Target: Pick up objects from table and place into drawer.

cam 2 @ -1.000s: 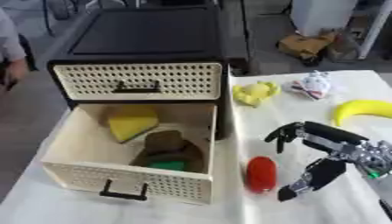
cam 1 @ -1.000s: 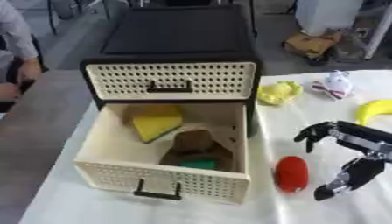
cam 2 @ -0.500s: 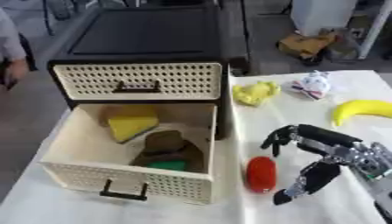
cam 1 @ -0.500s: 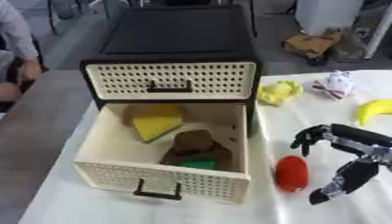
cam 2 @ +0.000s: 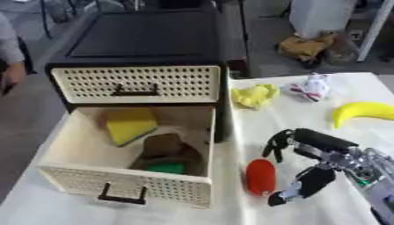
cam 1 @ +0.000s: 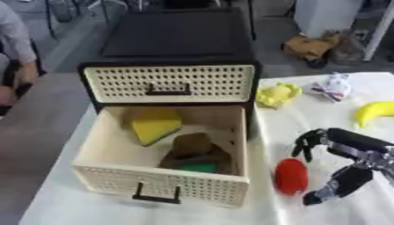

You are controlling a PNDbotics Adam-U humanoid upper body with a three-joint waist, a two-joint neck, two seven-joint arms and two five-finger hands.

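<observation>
Target is the red oblong object, lying on the white table just beside the open drawer, right of its front corner. I see my right hand spread around it from the right, fingers curled down above its top end and thumb low near its bottom end, nothing gripped yet. Drawer already holds a yellow wedge, a brown lump and something green; free space shows along its left side. Farther back sit a yellow toy, a white toy and a banana, well apart. Left hand isn't visible.
</observation>
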